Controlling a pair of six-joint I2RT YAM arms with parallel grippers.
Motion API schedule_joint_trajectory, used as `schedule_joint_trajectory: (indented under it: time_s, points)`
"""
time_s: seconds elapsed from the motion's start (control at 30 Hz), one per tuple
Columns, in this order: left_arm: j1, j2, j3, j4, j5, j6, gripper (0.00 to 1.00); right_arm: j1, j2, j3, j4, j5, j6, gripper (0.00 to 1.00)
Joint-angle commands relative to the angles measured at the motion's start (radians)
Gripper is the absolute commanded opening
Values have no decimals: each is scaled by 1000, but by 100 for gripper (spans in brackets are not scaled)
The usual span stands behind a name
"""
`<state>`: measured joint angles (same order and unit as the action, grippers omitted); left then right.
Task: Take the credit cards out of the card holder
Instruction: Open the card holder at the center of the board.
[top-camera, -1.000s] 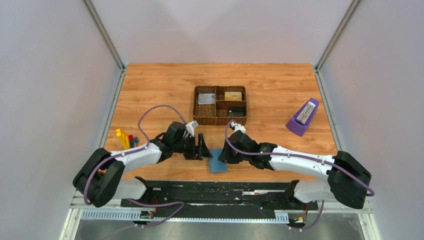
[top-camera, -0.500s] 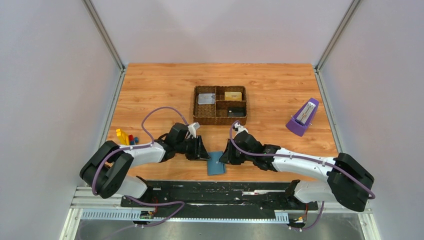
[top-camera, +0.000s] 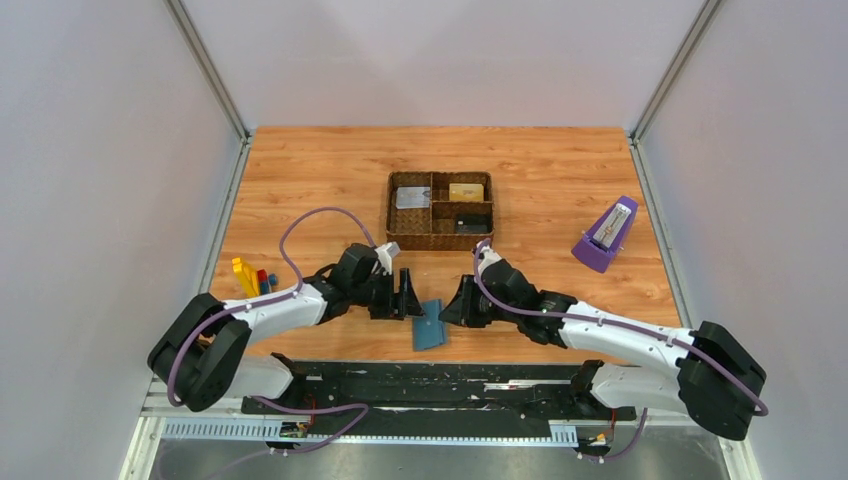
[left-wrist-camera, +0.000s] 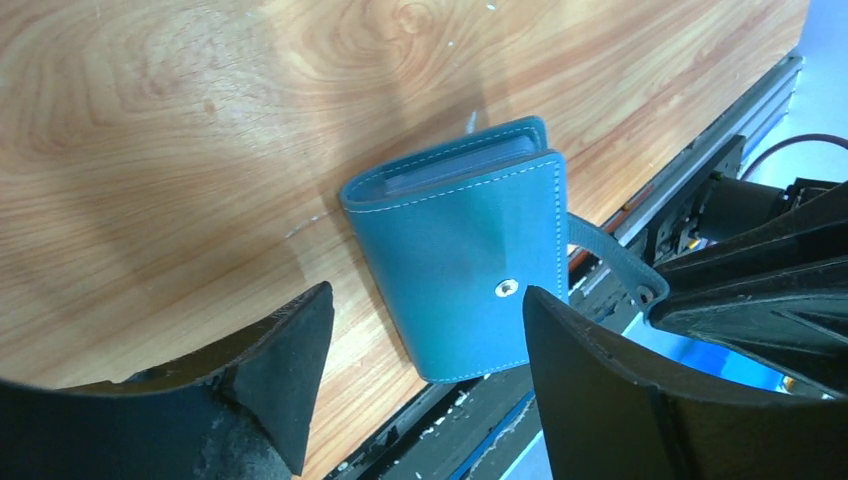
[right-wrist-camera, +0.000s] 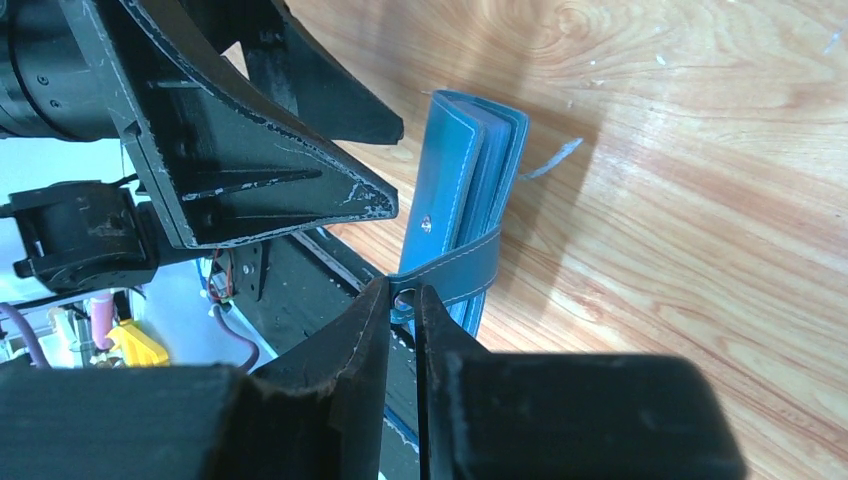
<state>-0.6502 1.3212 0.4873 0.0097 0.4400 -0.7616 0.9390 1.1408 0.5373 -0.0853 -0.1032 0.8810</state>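
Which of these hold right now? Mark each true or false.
1. The wallet is folded shut. True.
2. The right hand pinches the wallet's strap. True.
3. The left hand is clamped on the wallet. False: its jaws stand open on either side of it.
4. The tray holds no cards. False: a gold card lies in its far right compartment.
5. The metronome stands right of the tray. True.

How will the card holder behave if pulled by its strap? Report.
The strap pinched by the right gripper bends, so probably floppy. The card holder stands on edge, folded, so it may tip or swing. Its layered body looks fairly stiff.
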Motion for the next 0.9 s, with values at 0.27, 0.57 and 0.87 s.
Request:
schedule_joint_trajectory:
  time_s: [0.27,0.57,0.87]
  points:
    - [-16,-74,63,-33,3,24,87,-4,-58,-12,151,-95,1,0]
    - [-17,-67,72,-64,-21,41,84,-4,-52,-15,168,-105,4,0]
    - [-18,-68,101,-127,-58,78,76,-4,-51,-5,162,-105,0,0]
